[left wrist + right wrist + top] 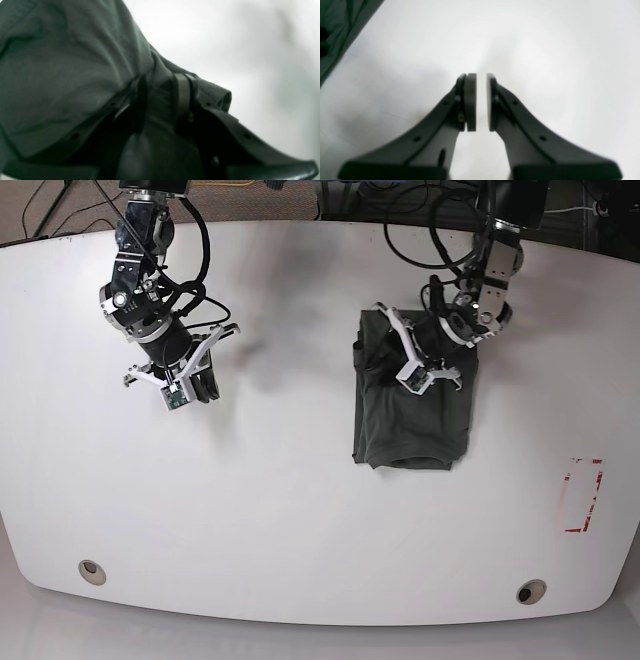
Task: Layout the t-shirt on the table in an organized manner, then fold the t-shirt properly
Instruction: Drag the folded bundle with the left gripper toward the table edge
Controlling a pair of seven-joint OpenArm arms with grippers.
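Observation:
The dark grey t-shirt [410, 425] lies as a narrow, folded oblong on the right half of the white table [300, 510]. My left gripper [412, 350] sits on its upper part. In the left wrist view the left gripper [161, 100] is shut on a fold of the t-shirt [62, 75], with cloth bunched between the fingers [182, 97] over the table [250, 37]. My right gripper [195, 385] hovers over bare table at the left, well apart from the shirt. Up close the right gripper [481, 102] has only a thin gap and nothing in it; a t-shirt [335, 30] corner shows at upper left.
Two round grommet holes [91, 571] [530, 591] sit near the front edge. A red-and-white marking [583, 495] lies at the right. Black cables [420, 220] hang along the back edge behind both arms.

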